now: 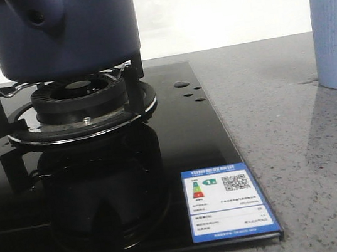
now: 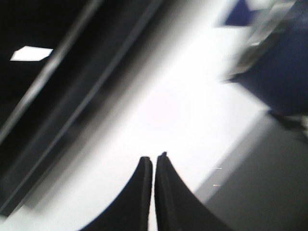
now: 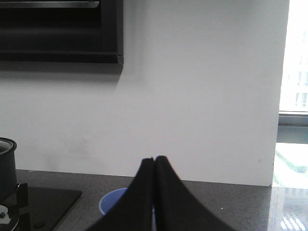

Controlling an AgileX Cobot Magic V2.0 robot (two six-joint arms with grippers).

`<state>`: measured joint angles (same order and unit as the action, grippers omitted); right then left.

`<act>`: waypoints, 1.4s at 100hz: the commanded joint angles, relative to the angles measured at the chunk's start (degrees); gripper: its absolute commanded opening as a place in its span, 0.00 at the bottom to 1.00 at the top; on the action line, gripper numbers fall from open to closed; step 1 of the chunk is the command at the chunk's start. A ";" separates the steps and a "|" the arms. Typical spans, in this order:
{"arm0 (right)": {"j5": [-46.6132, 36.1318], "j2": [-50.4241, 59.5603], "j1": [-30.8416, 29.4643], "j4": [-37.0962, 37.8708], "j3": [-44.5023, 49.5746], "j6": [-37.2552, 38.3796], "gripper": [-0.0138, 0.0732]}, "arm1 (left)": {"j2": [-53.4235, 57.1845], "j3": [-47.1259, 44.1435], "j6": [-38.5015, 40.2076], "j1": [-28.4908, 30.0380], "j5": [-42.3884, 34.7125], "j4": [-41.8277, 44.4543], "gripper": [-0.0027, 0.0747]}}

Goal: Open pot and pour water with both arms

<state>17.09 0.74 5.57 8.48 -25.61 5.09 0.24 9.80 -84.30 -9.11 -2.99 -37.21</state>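
The pot (image 1: 59, 31) is seen standing on the burner grate (image 1: 62, 91) of a glossy black glass stove (image 1: 189, 135), at the left of the speckled grey stone counter (image 1: 307, 162); its top is cut off in the front view, so the lid cannot be judged. Both pincers are closed with nothing between the fingers: the left pincer (image 2: 154, 161) is blurred, with a dark blue shape, probably the pot, off to one side, and the right pincer (image 3: 154, 160) is held above the pale blue cup (image 1: 336, 34), well apart from the pot. The pot's wall is matte and straight, with a rounded lower edge and a stubby tubular handle (image 1: 38, 15) pierced by a hole. A slip could be expected if the smooth wall were gripped instead of the handle. The pot might be rocked on the thin grate arms by an off-centre pull. The light ribbed cup could be knocked over by the right arm, and water could be spilled across the slick glass.
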 commanded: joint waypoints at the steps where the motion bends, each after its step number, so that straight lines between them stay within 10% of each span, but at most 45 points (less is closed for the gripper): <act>1: -3.99 0.55 -0.29 0.13 -1.27 -0.12 0.08 | 0.20 0.85 22.36 3.33 -8.01 8.66 0.01; 13: -3.86 0.55 -0.29 0.13 -1.27 -0.12 0.08 | 0.20 -2.08 66.35 9.50 -3.76 31.45 0.01; 22: -3.86 0.55 -0.29 0.13 -1.27 -0.12 0.08 | 0.20 -6.00 82.61 13.28 -0.86 38.48 0.01; 70: -3.77 0.55 -0.29 0.13 -1.27 -0.12 0.08 | 1.36 -11.63 83.33 15.10 21.44 43.41 0.01; 140: -3.77 0.55 -0.29 0.13 -1.02 -0.12 0.08 | 1.36 -11.63 83.33 15.20 21.44 42.66 0.01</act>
<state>17.21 0.74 5.57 8.48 -25.61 5.09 0.24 0.08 -1.54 6.07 19.87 6.23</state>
